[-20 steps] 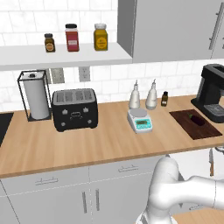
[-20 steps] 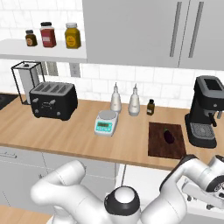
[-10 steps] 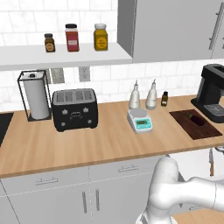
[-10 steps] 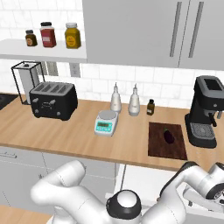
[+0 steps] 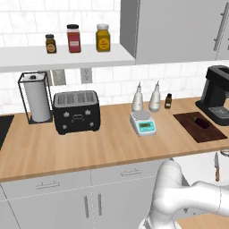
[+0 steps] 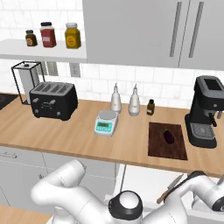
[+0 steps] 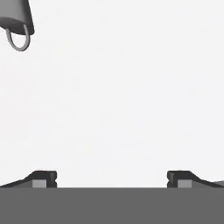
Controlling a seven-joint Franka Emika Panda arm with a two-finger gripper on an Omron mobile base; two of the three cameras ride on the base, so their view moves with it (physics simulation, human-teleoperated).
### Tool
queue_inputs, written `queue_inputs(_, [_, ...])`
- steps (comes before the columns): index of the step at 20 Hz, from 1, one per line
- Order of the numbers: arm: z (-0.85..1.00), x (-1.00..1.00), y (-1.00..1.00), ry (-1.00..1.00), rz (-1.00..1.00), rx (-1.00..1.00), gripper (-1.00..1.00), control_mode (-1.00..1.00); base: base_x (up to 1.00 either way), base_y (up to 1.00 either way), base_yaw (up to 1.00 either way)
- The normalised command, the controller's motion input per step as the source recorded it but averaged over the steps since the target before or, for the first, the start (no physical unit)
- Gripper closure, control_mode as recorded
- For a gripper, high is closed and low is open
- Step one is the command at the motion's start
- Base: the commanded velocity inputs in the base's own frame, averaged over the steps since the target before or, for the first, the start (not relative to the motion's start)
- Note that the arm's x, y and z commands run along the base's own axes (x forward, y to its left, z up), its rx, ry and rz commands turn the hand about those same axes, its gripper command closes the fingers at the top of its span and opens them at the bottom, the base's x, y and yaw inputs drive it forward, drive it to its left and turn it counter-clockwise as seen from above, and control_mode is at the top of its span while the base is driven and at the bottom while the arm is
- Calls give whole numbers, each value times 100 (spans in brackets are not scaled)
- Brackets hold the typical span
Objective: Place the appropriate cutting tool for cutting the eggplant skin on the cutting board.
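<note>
Down low, the cutting tool [image 6: 170, 189] with its brown handle and silvery blade lies in a white open drawer [image 6: 140, 179] under the edge of the tabletop [image 6: 78, 140]. In the left base view the tool [image 5: 217, 166] shows near the right edge. The white arm bends down close beside it, but I cannot tell if it touches the tool.

In the hand view, the hand [image 7: 111, 177] has its two dark fingertips [image 7: 43, 178] spread wide apart, with nothing between them. It looks at a plain white surface, and a dark thing with a small metal ring [image 7: 17, 26] sits in the top left corner.

Up on the tabletop lies the dark reddish cutting board [image 6: 167, 140]. The small dark eggplant [image 6: 168, 136] rests on the board. A black coffee machine [image 6: 204, 111] stands just beside the board. Further along are a small brown bottle [image 6: 150, 106], two pale bottles [image 6: 124, 99], a little scale [image 6: 106, 123], a black toaster [image 6: 53, 100] and a paper towel roll [image 6: 27, 81]. Three jars [image 6: 51, 36] stand on the shelf [image 6: 39, 50] above.
</note>
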Motion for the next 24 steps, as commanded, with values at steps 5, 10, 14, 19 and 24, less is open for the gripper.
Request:
queue_inputs(5, [0, -83, -74, 6, 0, 0, -100, -100, 0, 0, 0])
queue_inputs(10, [0, -77, -41, 9, 0, 0, -100, -100, 0, 0, 0])
queue_inputs(14, [0, -56, -7, 11, 0, 0, -100, -100, 0, 0, 0])
queue_inputs(19, [13, -5, 3, 5, 1, 0, -100, -100, 0, 0, 0])
queue_inputs(24, [49, 14, 20, 0, 6, 0, -100, -100, 0, 0, 0])
